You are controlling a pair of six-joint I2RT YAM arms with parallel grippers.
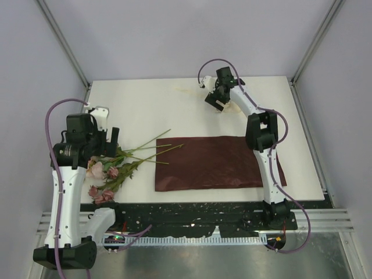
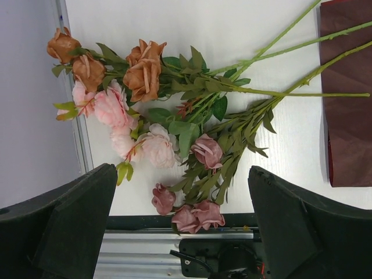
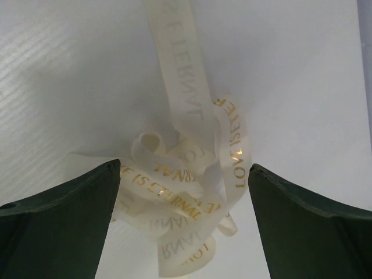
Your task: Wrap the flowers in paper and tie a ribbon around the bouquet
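Two pincers stand wide open and empty: the left gripper [image 2: 181,171] hangs over the flowers [image 2: 174,128], which lie at the near left of the table [image 1: 145,104] with only their stem tips reaching the flat paper [image 1: 215,163], and the right gripper [image 3: 185,168] hangs over the curled ribbon [image 3: 186,192] near the far edge. The ribbon probably goes first, and for the flowers the left should close on the gathered stems below the leaves, not on the blooms.
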